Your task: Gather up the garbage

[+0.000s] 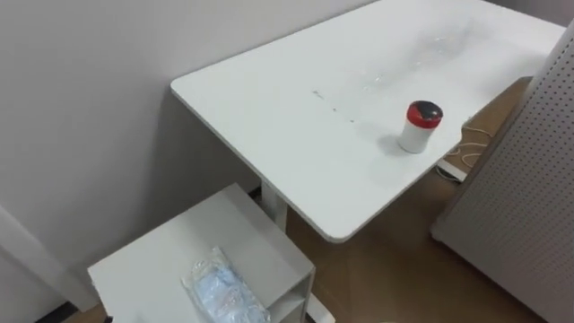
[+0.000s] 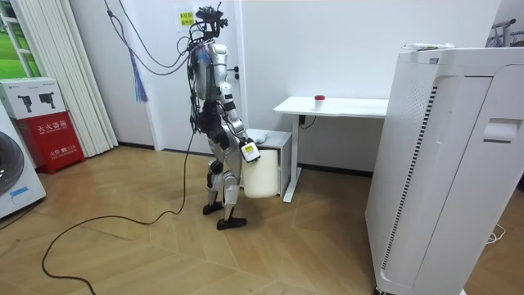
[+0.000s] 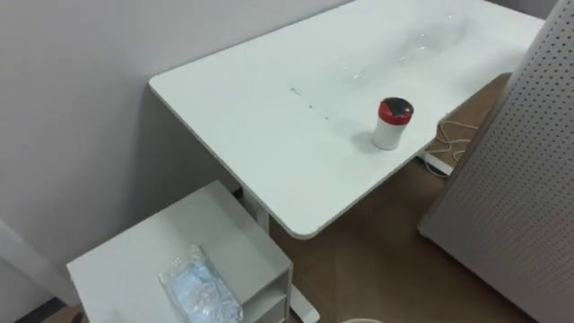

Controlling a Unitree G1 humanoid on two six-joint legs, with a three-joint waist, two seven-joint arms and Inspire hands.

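— Garbage, location and lie?
— Crumpled clear wrapper [image 1: 222, 292] flat on the low cabinet [image 1: 175, 244], long axis running far-left to near-right.
— Hands?
— In the room view the right hand [image 2: 247, 148] is at a white bin [image 2: 260, 176] beside the cabinet; grip cannot be told

Red-lidded cup [image 3: 392, 126] on table [image 3: 251, 117], plastic wrapper [image 3: 199, 289] on cabinet [image 3: 152, 251]

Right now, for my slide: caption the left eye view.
Red-lidded cup on white desk; plastic wrapper on low side table.
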